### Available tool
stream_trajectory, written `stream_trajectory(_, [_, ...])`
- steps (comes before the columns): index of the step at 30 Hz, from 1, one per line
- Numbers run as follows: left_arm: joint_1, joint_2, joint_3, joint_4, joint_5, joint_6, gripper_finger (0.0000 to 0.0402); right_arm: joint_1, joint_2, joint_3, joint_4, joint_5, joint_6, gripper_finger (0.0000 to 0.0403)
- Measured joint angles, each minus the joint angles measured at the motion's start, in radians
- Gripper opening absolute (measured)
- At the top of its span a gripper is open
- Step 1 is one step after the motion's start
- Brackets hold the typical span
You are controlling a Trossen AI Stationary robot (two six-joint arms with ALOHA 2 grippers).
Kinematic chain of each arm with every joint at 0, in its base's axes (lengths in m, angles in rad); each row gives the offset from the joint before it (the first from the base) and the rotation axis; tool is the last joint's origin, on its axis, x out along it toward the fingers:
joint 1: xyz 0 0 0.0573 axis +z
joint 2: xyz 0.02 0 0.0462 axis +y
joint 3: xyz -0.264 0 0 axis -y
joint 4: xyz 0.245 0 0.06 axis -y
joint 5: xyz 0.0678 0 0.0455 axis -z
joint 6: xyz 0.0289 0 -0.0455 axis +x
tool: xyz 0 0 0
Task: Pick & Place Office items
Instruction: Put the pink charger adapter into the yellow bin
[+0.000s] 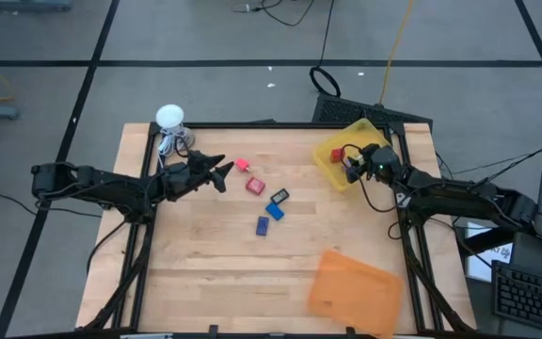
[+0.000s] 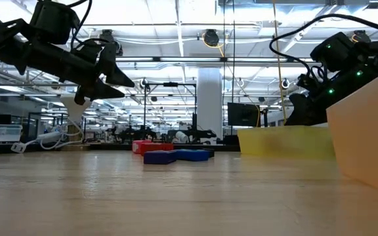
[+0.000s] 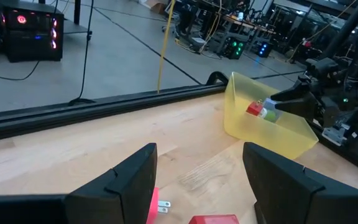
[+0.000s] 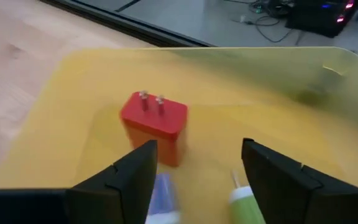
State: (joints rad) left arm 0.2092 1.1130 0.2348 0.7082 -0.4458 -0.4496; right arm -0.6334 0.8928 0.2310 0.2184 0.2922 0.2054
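Half hidden under the left finger in the left wrist view: a pink piece (image 3: 151,205) with small prongs, cut off by the frame edge, as is a red piece (image 3: 215,219) between the fingers. Too small to identify from above: the scattered office items on bare wood, namely a pink one (image 1: 242,166) just ahead of the left gripper (image 1: 222,173), a red one (image 1: 255,185), a black one (image 1: 279,196) and two blue ones (image 1: 275,211) (image 1: 263,225) farther out. Left gripper raised above the table, jaws spread, holding nothing.

Beyond those jaws, the yellow tray (image 1: 373,130) at the far right corner, with the right gripper (image 4: 194,168) over it. Inside, just ahead of the spread right jaws, a red plug-shaped block (image 4: 153,127) with two metal prongs pointing up, resting free on the tray floor. Between the fingers, only partly seen and blurred: a pale blue piece (image 4: 162,193) and a green-tipped piece (image 4: 243,200). Nothing pinched.

Nearer the table's front right corner, an orange tray (image 1: 354,288), contents not discernible.
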Motion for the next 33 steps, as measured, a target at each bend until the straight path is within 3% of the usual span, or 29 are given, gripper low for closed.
stream_trajectory(4, [0.0, 0.0, 0.0, -0.007, 0.0, -0.017, 0.0241, 0.0, 0.0, 0.0, 0.011, -0.04, -0.002, 0.0246])
stream_trajectory(9, [0.012, 0.0, 0.001, -0.083, -0.002, -0.172, 0.0241, 0.0, 0.0, 0.0, 0.041, -0.064, -0.007, 0.0251])
stream_trajectory(21, [0.079, 0.031, 0.057, -0.461, 0.038, -0.359, 0.0241, 0.0, 0.0, 0.0, 0.125, -0.14, -0.001, 0.0247])
stream_trajectory(27, [0.089, 0.191, 0.143, -0.468, -0.005, -0.299, 0.0241, 0.0, 0.0, 0.0, 0.135, -0.164, 0.018, 0.0247])
stream_trajectory(33, [0.099, 0.381, 0.308, -0.48, -0.016, -0.144, 0.0241, 0.009, 0.0, 0.0, 0.145, -0.196, 0.016, 0.0247])
